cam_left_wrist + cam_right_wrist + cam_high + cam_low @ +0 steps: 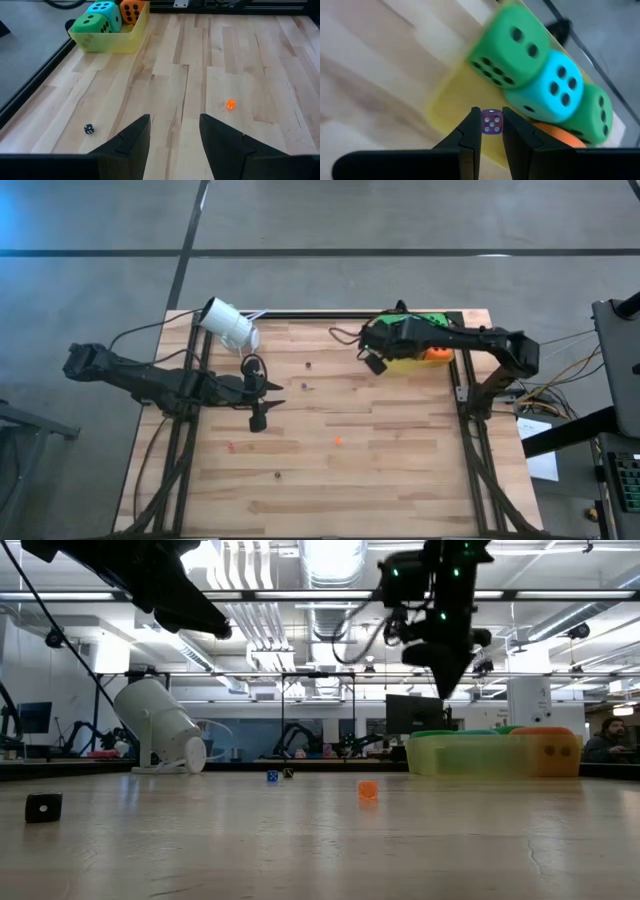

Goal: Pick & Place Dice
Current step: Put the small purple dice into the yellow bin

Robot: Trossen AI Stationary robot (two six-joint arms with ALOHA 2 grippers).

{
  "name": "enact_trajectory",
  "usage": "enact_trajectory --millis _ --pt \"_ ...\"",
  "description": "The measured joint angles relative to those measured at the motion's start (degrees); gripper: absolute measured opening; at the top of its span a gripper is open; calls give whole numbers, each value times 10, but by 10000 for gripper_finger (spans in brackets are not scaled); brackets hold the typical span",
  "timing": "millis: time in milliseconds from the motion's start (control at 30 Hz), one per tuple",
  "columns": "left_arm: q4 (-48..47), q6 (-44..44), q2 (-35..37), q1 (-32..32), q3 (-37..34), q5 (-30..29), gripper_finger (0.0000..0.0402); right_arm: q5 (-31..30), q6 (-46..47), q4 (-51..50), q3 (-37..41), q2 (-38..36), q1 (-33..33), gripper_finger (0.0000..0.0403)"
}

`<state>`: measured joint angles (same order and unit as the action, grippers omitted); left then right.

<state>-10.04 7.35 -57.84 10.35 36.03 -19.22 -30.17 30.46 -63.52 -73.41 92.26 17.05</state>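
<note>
My right gripper (491,131) is pinched on a tiny purple die (491,122), held between the fingertips above the near edge of the yellow bin (451,95) at the table's far right. The die looks hard, light and slick-faced, I'd judge; so small that it could squirt out or twist if the squeeze is off-centre. Flat opposite faces, as now, seem the right hold.

In the bin sit four big cubes: two green (512,47), one turquoise (551,87) and one orange (559,136) beside the others. They look soft and light, probably squashy enough to give under a grip, best taken across two flat faces.

My left gripper (174,135) hangs over the table's left-middle with its fingers apart and nothing between them. Loose small dice on the wood that I can count: one orange die (230,104), one black die (89,129), and in the low view one blue die (272,777) with a dark one just beside it. A white cylinder (229,323) lies tipped at the far left.
</note>
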Motion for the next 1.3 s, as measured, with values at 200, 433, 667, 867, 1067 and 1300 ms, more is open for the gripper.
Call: enact_trajectory --millis 200,433,667,867,1067,1300 --pt "0 0 0 0 0 0 174 0 0 17 60 -9 75 54" --pt "0 2 0 0 0 0 175 5 7 40 130 -10 127 54" --pt "1 2 0 0 0 0 175 8 16 40 159 -10 135 55" --pt "6 2 0 0 0 0 175 47 26 40 162 -10 135 81" --pt "11 2 0 0 0 0 175 47 26 40 158 -10 135 126" --pt "11 2 0 0 0 0 175 48 26 40 158 -10 135 163"
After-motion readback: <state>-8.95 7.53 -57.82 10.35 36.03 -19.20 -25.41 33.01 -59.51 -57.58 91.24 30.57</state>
